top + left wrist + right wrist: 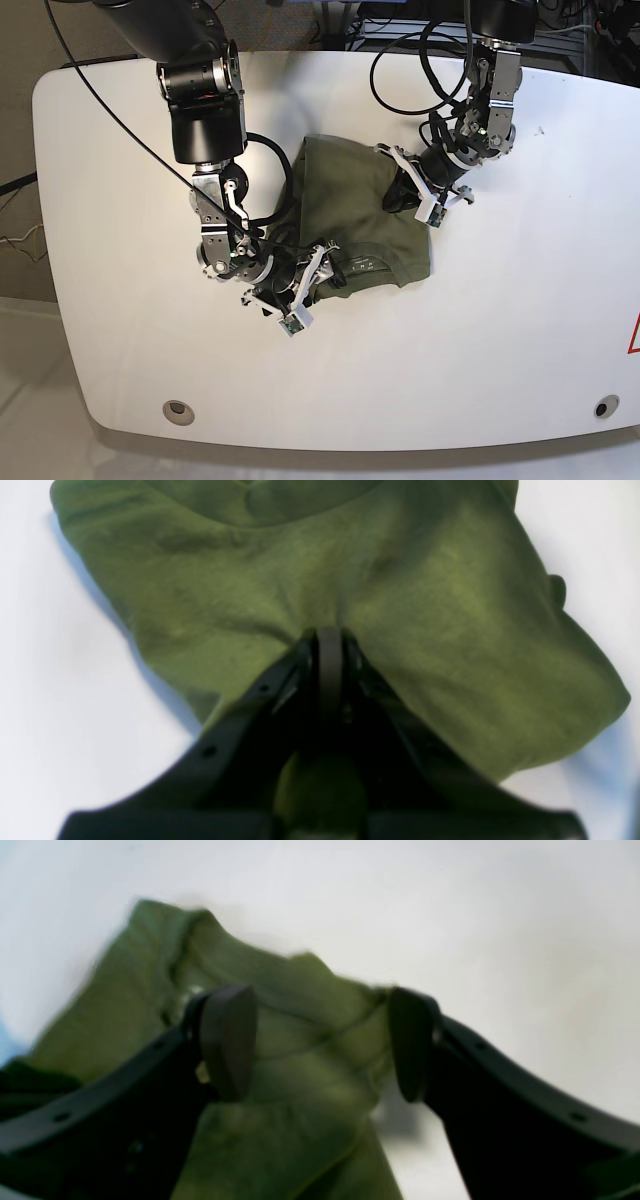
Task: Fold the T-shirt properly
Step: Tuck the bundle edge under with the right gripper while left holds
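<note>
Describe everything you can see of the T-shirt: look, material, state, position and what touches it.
The T-shirt is plain olive green, soft matte knit by its look, partly folded into a rumpled, creased bundle near the middle of the white table. Its ribbed collar, with a small label inside, lies at the near edge. The left gripper is pinched shut on its fabric; the right gripper is open around the collar area.

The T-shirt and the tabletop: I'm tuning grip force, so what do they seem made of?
The T-shirt looks like soft matte knit fabric, probably cotton: it puckers where the left gripper pinches it. The tabletop looks like a smooth, hard white sheet, possibly laminate or painted board; its exact material is unclear.
</note>
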Available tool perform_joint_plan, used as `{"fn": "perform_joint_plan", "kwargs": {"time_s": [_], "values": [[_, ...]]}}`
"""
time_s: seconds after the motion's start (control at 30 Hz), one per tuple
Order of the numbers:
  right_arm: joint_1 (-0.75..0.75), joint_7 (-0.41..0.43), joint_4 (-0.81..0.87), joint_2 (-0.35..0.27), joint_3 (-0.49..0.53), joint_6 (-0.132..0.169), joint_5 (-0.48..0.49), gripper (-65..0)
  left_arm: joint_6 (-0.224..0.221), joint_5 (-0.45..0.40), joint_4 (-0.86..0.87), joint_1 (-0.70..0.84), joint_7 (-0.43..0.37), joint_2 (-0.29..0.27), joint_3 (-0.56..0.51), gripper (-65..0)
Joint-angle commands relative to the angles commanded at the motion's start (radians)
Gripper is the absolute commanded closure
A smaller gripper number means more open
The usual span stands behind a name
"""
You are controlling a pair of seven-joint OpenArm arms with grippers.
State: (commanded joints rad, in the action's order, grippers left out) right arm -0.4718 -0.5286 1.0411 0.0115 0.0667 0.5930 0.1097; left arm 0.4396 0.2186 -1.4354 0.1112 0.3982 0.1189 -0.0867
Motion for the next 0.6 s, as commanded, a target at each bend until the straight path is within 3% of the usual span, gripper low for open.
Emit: {"fn": "perform_joint_plan", "kwargs": {"time_s": [0.5, 0.6], "values": [[0.002, 0.018, -0.034, 0.0, 0.002, 0.002, 0.0, -38.7, 0.0, -0.002, 0.0, 0.0, 0.0, 0.0, 0.0, 0.0], [0.002, 0.018, -0.034, 0.0, 0.002, 0.005, 0.0, -34.6, 0.0, -0.002, 0.0, 0.0, 0.0, 0.0, 0.0, 0.0]]}}
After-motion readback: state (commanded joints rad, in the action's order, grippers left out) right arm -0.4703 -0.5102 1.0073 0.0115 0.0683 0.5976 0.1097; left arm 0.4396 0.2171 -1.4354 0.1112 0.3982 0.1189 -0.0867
